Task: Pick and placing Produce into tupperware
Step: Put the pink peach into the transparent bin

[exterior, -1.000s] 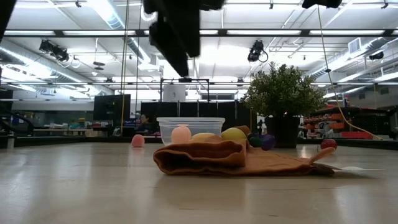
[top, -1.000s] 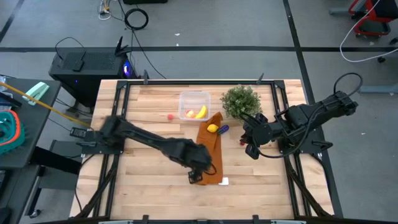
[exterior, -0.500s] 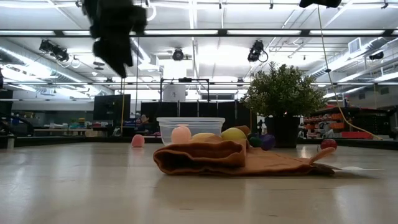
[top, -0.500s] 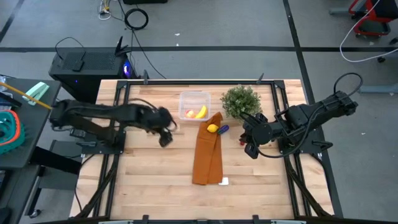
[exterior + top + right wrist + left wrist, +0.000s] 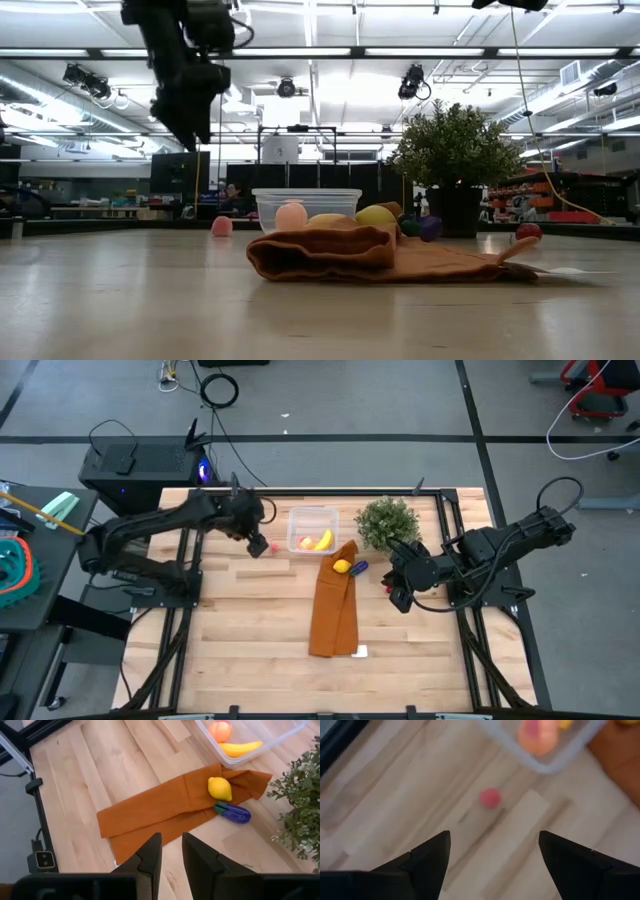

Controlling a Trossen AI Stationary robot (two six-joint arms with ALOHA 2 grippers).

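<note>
tupperware (image 5: 312, 527): clear, holds banana (image 5: 323, 541), peach fruit (image 5: 305, 543) | left claw (image 5: 256, 546): fingers apart, empty | right claw (image 5: 397, 599): nearly together, empty

Long orange-brown cloth (image 5: 334, 610) laid lengthwise mid-table on pale wood-plank tabletop (image 5: 230, 630), one end folded w/ creases. Small white tag (image 5: 359, 652) just beside its other end. Green bushy potted plant (image 5: 386, 522) upright nr far edge, dark pot (image 5: 454, 212) seen in low view. Black box w/ blue light (image 5: 140, 468) on floor beyond table, cables (image 5: 218, 388) nearby.
</note>
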